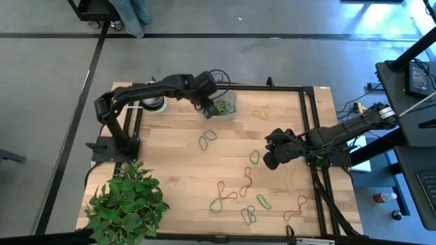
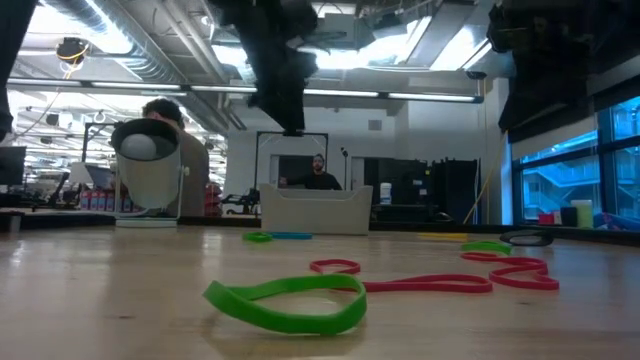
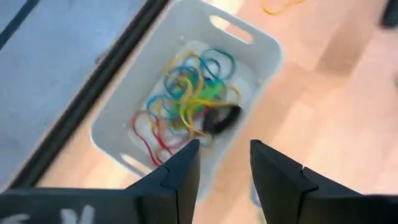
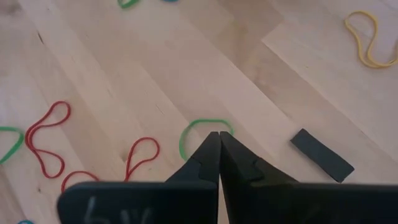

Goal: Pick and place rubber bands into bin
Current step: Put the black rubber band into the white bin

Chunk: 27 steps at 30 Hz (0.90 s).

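1. Nearest me, I see loose rubber bands (image 1: 235, 197) in green and red scattered across the near half of the table (image 1: 177, 163).
2. Mid-table on the right, I have the right gripper (image 4: 219, 138) pressed shut with nothing in it, over a green band (image 4: 202, 132).
3. At the far edge, my left gripper (image 3: 224, 158) hangs with fingers parted and empty above the bin (image 3: 261, 46), which holds a tangle of bands.

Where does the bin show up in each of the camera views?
High view: the bin sits at the table's far edge, under the left gripper.
Low view: centre, far back.
Left wrist view: upper middle, full of rubber bands.
Right wrist view: not in it.
Shared landmark: the left gripper above it.
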### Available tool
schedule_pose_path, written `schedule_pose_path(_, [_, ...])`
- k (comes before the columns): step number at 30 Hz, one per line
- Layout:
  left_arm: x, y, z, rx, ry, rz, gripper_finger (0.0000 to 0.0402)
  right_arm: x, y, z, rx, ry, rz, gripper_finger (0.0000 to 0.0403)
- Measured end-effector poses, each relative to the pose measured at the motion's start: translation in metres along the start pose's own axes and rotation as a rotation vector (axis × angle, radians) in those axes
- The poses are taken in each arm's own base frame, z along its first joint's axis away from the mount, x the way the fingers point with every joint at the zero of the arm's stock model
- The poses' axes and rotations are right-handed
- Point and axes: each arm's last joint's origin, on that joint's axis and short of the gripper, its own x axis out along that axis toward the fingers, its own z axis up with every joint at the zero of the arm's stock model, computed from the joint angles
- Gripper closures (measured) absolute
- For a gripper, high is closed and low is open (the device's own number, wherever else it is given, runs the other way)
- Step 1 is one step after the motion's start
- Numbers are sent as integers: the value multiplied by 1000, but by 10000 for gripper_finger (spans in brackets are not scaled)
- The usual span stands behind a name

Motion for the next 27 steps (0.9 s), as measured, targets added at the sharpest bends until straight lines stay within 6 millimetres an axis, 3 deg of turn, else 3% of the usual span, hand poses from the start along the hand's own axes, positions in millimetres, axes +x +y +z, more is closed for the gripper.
schedule_pose_path(6, [-17, -45, -23, 42, 97, -5, 294, 0, 0, 0, -1, 1, 3, 396])
schedule_pose_path(14, [-12, -108, -69, 70, 183, -70, 392, 0, 1, -2, -9, 26, 16, 396])
schedule_pose_path(22, [5, -153, -131, 76, 256, -175, 400, -1, 1, -3, -9, 50, 33, 396])
schedule_pose_path(27, [12, -164, -161, 43, 240, -234, 400, -2, 4, -5, -14, 70, 60, 396])
